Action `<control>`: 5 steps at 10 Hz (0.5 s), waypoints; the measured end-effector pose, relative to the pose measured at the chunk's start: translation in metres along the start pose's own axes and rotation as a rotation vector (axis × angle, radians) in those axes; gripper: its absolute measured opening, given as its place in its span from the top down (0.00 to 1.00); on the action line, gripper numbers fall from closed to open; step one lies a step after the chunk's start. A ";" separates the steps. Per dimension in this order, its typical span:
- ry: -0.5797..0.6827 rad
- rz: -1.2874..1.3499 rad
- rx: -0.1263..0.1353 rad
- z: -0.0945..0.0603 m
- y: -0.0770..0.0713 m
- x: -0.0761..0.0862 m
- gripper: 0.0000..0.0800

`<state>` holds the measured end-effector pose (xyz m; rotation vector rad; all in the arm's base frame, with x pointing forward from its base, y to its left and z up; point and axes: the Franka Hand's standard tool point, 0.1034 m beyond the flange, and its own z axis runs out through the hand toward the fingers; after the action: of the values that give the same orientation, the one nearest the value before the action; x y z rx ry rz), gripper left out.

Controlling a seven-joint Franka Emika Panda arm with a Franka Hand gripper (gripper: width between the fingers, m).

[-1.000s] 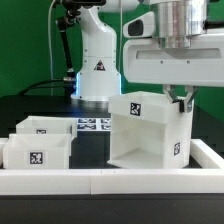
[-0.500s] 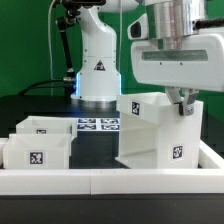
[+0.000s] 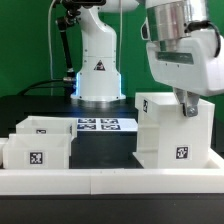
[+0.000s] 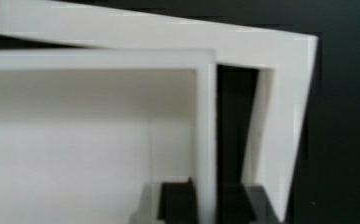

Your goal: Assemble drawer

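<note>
So, the housing [image 3: 172,130] of the drawer is found standing upright at the exterior view's right, just behind the long white rail [image 3: 100,180] that edges the desk [image 3: 100,148]. One tag can be seen high on the side turned to the exterior view's left, another low on the front face. Whether its bottom is actually resting on the desk can't be told, since the rail is in the way.

The claw [image 3: 186,106] is seen coming down from above and is clamped on the housing's top edge near the right corner. In the wrist view this is backed up: two black fingers [image 4: 173,205] are set narrowly at either side of a thin white wall of the housing [image 4: 88,130], with the claw [image 4: 218,205] right over that edge. The hollow inside is shown as a pale area left of that wall.

The two trays are left at the exterior view's left, well apart from the housing. The front tray [image 3: 35,152] is placed just behind the rail with a tag on its near face; the back tray [image 3: 48,127] is set right behind it, open side up. Contact between them can't be made out.

The marker board [image 3: 106,125] is laid flat further back, in front of the robot base [image 3: 97,65].
</note>
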<state>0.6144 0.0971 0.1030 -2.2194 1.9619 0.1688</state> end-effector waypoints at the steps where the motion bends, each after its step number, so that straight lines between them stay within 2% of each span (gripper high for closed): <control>1: -0.009 0.023 0.013 0.000 -0.008 0.003 0.95; 3: -0.019 0.046 0.020 0.001 -0.018 0.003 0.95; 5: -0.020 0.047 0.038 0.001 -0.033 0.001 0.95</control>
<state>0.6472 0.1003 0.1035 -2.1406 1.9912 0.1584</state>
